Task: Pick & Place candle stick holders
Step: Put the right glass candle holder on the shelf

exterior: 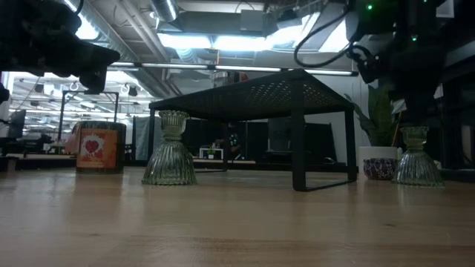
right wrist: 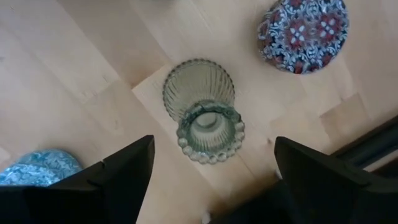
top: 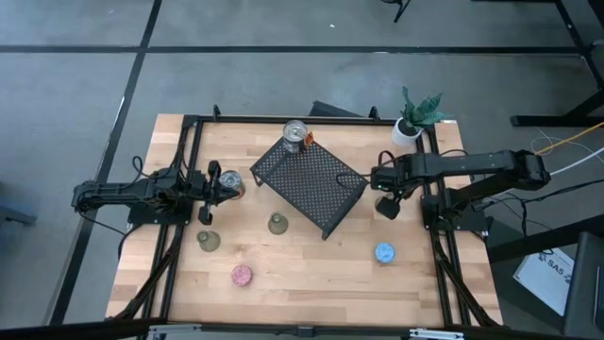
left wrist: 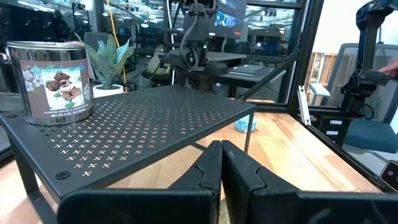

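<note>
Wooden table (top: 311, 274) with black mesh rack (top: 311, 184), olive (top: 209, 241), pink (top: 243, 275) and blue holders (top: 384, 252), potted plant (top: 412, 120).

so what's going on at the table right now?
The right tool hangs open directly over a green holder standing on the table by the black rack; nothing is gripped. The left tool waits shut at the rack's other side. More holders sit loose on the table: blue, pink, and two green.

1. High view: table (top: 311, 283) seen from straight overhead.
2. Low view: taken level at tabletop height, facing the room.
3. Wrist views: close range; the black mesh rack (top: 310, 182) shows only in the left.
</note>
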You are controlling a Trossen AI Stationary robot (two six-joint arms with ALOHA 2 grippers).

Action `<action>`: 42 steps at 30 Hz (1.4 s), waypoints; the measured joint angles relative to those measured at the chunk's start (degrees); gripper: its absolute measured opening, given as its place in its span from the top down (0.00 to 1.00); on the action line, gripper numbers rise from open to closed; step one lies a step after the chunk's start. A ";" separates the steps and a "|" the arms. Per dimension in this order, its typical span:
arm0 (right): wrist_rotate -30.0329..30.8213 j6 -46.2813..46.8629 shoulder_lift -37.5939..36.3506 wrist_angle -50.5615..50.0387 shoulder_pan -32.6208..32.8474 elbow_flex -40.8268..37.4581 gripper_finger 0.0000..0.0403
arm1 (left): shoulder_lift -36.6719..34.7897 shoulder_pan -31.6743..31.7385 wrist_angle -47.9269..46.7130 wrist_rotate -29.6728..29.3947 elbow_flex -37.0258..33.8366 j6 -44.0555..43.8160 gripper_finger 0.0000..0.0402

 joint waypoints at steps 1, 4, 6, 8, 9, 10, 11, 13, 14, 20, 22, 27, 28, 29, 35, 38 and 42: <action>-0.01 0.00 0.00 0.83 0.00 -0.35 0.17 | 0.00 0.00 0.00 0.00 -0.01 0.00 1.00; -0.27 -0.03 0.00 3.15 0.02 -1.77 0.17 | 0.00 0.00 0.00 0.00 -0.01 0.00 1.00; -0.36 -0.03 0.00 3.81 0.00 -2.70 0.17 | 0.00 0.00 0.00 0.00 0.01 -0.01 1.00; -0.34 -0.05 0.00 4.09 0.00 -3.19 0.17 | 0.00 0.00 0.00 0.00 0.00 -0.01 1.00; -0.31 -0.06 0.00 4.06 0.00 -3.33 0.17 | 0.00 0.00 0.00 0.00 -0.02 -0.01 1.00; -0.30 -0.14 0.00 4.08 0.00 -3.40 0.17 | 0.00 0.00 0.00 0.00 -0.02 0.00 1.00; -0.26 -0.18 0.00 4.11 0.00 -3.42 0.17 | 0.00 0.00 0.00 0.00 -0.02 0.00 1.00; -0.16 -0.19 0.00 4.23 -0.01 -3.42 0.17 | 0.00 0.00 0.00 -0.01 -0.01 -0.01 1.00; -0.03 -0.20 0.00 4.39 -0.12 -3.45 0.17 | 0.00 0.00 0.00 0.00 -0.01 0.00 1.00; -0.01 -0.21 0.00 6.56 -1.36 -4.93 0.17 | 0.00 0.00 0.00 0.00 -0.02 -0.01 1.00; -0.08 -0.21 0.00 7.01 -1.44 -5.51 0.17 | 0.00 0.00 0.00 0.00 -0.01 0.00 1.00; -0.18 -0.20 0.00 7.51 -1.44 -6.08 0.17 | 0.00 0.00 0.00 0.00 -0.01 0.00 1.00; -0.18 -0.20 0.00 7.82 -1.44 -6.08 0.17 | 0.00 0.00 0.00 0.00 0.01 0.00 1.00; -0.21 -0.20 0.00 8.18 -1.44 -6.08 0.17 | 0.00 0.00 0.00 0.00 -0.02 0.00 1.00; -0.21 0.02 0.00 8.66 -1.44 -6.08 0.21 | 0.00 0.00 0.00 0.00 -0.01 0.00 1.00; -0.21 0.04 0.00 8.66 -1.44 -6.08 0.25 | 0.00 0.00 0.00 0.00 -0.02 -0.02 1.00; -0.18 0.08 0.00 8.60 -1.44 -6.08 0.31 | 0.00 0.00 0.00 0.00 -0.02 0.00 1.00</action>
